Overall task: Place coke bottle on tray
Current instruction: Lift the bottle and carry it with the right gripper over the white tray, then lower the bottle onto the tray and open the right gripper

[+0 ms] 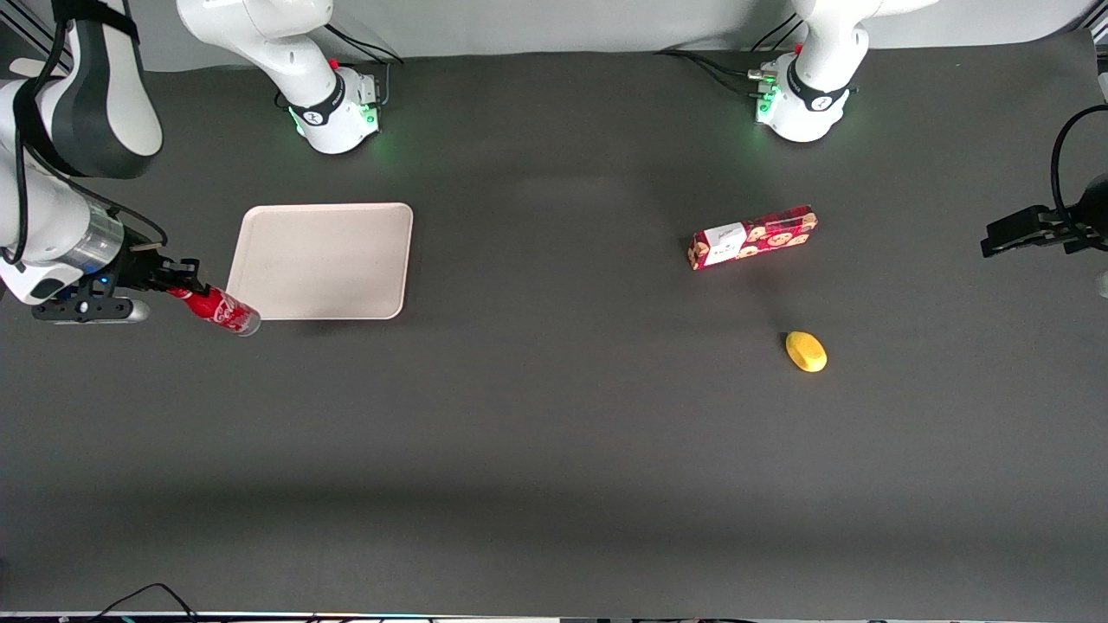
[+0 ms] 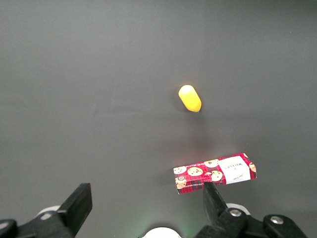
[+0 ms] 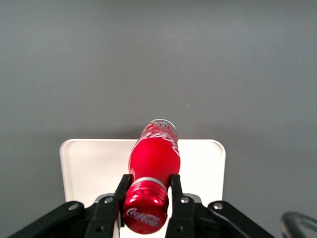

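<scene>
The coke bottle (image 1: 218,309) (image 3: 154,158), slim and red with a red cap and white script, hangs tilted in the air with its clear base pointing toward the tray. My gripper (image 1: 179,288) (image 3: 148,184) is shut on the bottle's neck just below the cap, one black finger on each side. The cream tray (image 1: 325,260) (image 3: 89,163) lies flat on the dark table, and the bottle's base hovers at the tray's corner nearest the working arm's end and the front camera. Nothing lies on the tray.
A red cookie box (image 1: 752,237) (image 2: 215,173) lies toward the parked arm's end of the table. A yellow lemon-like object (image 1: 806,351) (image 2: 190,98) sits nearer the front camera than the box. Both arm bases stand along the table's back edge.
</scene>
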